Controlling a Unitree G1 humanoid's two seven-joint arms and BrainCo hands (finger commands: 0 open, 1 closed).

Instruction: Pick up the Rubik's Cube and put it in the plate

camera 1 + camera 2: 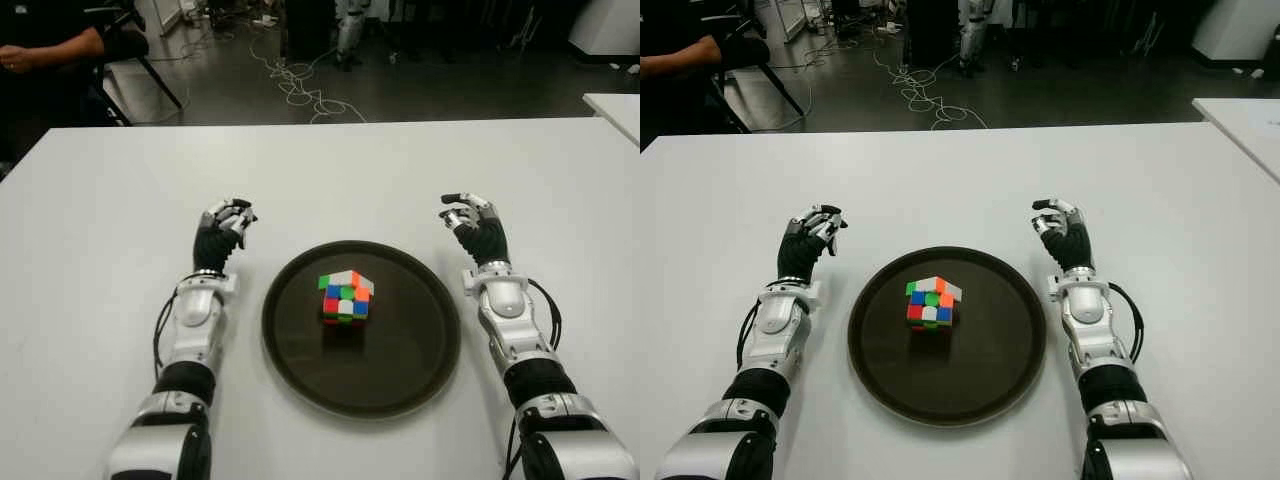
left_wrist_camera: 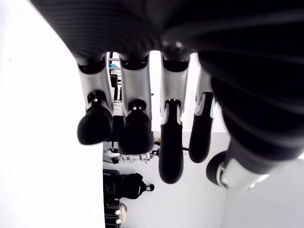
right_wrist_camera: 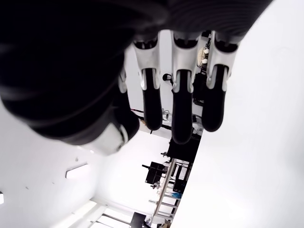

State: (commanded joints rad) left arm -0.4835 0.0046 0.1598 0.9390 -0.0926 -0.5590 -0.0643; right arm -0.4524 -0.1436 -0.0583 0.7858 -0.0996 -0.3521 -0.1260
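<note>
The Rubik's Cube (image 1: 346,296) sits inside the dark round plate (image 1: 300,350), a little above its middle, on the white table. My left hand (image 1: 224,226) shows to the left of the plate, fingers loosely curled and holding nothing. To the plate's right is my right hand (image 1: 468,218), likewise relaxed and empty. In the left wrist view the fingers (image 2: 134,133) hang free with nothing between them. The right wrist view gives the same for its fingers (image 3: 182,116). Neither hand touches the cube.
The white table (image 1: 330,170) stretches wide around the plate. Its far edge runs across the top, with a dark floor and cables (image 1: 300,85) beyond. A person's arm (image 1: 50,48) shows at the far left. Another white table corner (image 1: 615,108) is at the far right.
</note>
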